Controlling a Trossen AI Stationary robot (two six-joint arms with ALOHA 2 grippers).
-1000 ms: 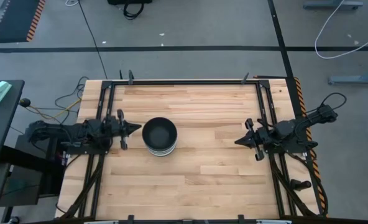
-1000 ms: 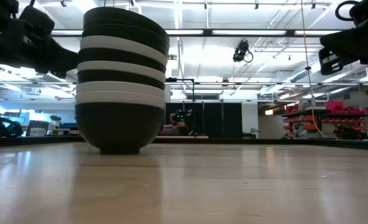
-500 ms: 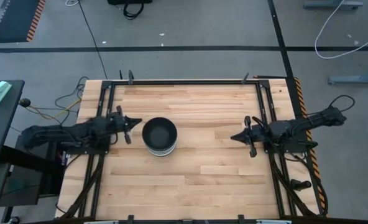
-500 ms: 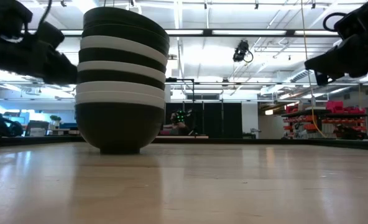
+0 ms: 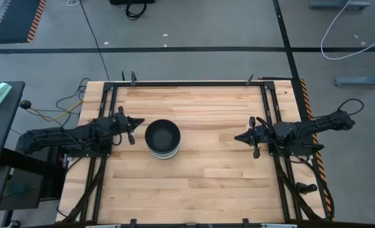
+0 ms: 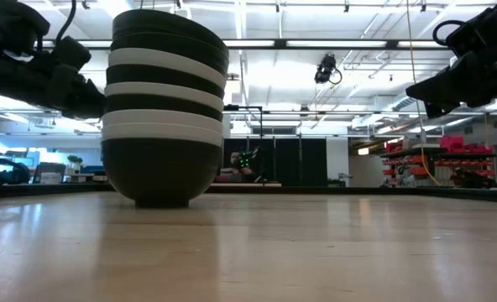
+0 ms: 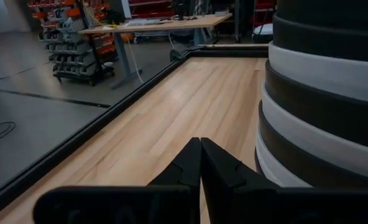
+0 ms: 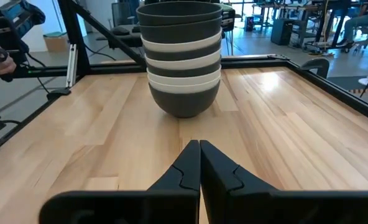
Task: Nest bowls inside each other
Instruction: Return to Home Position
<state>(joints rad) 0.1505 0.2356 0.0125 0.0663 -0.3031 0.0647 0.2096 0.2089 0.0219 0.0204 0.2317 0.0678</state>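
Observation:
The bowls (image 5: pixel 162 139) are nested in one upright stack, black and white rims alternating, with a black bowl on top. The bottom black bowl's base (image 6: pixel 159 200) stands on the wooden table. My left gripper (image 5: pixel 141 122) is shut and hovers just left of the stack, which fills one side of its wrist view (image 7: pixel 324 106) beside the shut fingers (image 7: pixel 201 140). My right gripper (image 5: pixel 237 137) is shut too. It hovers well to the stack's right and points at it (image 8: pixel 181 62) across bare wood.
A black metal frame (image 5: pixel 187 83) runs round the wooden table top (image 5: pixel 206 183). Bare wood lies between the stack and my right gripper and along the near side. In the low view both arms hang above the table, the left (image 6: pixel 39 67) and the right (image 6: pixel 467 67).
Both grippers have drifted a little toward the table's far edge, and the right one has also edged toward the stack. The stack of bowls has stayed where it was.

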